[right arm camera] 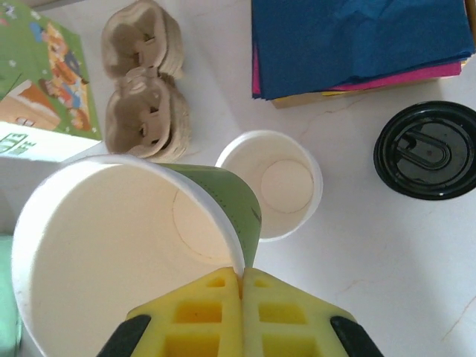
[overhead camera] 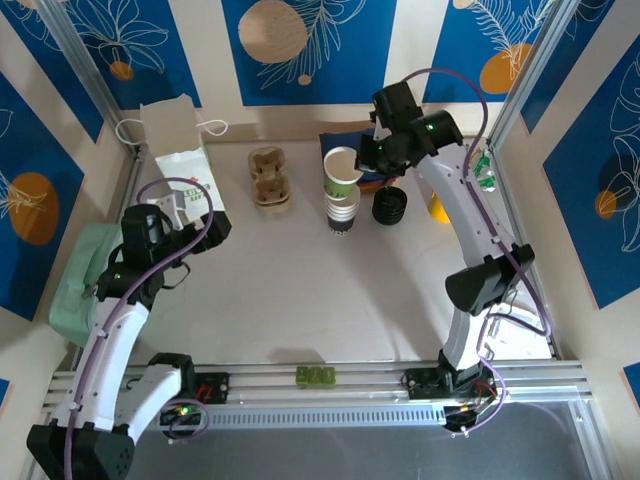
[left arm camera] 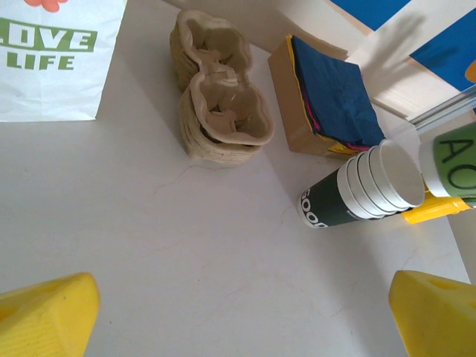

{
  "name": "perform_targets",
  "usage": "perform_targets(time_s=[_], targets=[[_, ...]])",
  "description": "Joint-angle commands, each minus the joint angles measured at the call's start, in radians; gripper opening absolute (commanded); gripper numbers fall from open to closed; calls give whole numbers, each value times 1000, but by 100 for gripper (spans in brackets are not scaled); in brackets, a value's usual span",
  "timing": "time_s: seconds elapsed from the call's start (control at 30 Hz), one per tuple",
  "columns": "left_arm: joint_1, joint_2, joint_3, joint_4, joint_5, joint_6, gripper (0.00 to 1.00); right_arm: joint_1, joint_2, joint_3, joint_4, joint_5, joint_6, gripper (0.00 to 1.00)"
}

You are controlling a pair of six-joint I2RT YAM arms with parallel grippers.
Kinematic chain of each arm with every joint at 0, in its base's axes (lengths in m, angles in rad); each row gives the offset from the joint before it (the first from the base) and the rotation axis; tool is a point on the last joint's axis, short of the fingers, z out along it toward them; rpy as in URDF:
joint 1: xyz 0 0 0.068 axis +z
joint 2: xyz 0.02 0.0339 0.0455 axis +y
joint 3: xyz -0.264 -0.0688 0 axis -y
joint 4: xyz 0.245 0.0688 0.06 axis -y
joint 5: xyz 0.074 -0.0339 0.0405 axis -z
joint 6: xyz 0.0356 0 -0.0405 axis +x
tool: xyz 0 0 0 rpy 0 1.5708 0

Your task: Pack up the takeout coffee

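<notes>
Two arms are sharing the table. At the left, the left gripper (left arm camera: 242,305) is hanging wide open and empty near the paper bag (overhead camera: 178,150), with bare tabletop ahead of it. Past the pulp cup carriers (overhead camera: 268,178), the right gripper (right arm camera: 242,277) is pinching the wall of the takeout coffee cup (overhead camera: 343,168), holding it just above the stack of cups (overhead camera: 343,212). Black lids (overhead camera: 390,205) are sitting beside it. Lidding and bagging are apparently not yet done. Napkins (right arm camera: 357,37) and a frame post (overhead camera: 537,72) are crowding the right, so free room is lying leftward.

Matt paper cup (right arm camera: 111,245), glossy plastic lids (right arm camera: 425,149)
</notes>
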Motion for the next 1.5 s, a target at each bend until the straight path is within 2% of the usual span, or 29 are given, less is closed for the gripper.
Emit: perform_targets(time_s=[0.0,0.2,0.4,0.73,0.87,1.47], targets=[[-5,-13,37,-17,-18,23,99,45,-68,22,-62,-21,-27,4],[-5,-8,36,-10,-17,22,99,146,-168,-147,-13,57,-20,4],[-5,-4,17,13,1,11,99,187,-237,-439,134,26,42,4],[-5,-19,-3,6,2,6,99,283,-297,-829,409,138,168,4],[-5,-19,-3,-4,3,5,100,317,-287,-887,443,196,185,3],[-5,-28,-11,-14,-12,3,100,320,-277,-1004,519,141,248,8]])
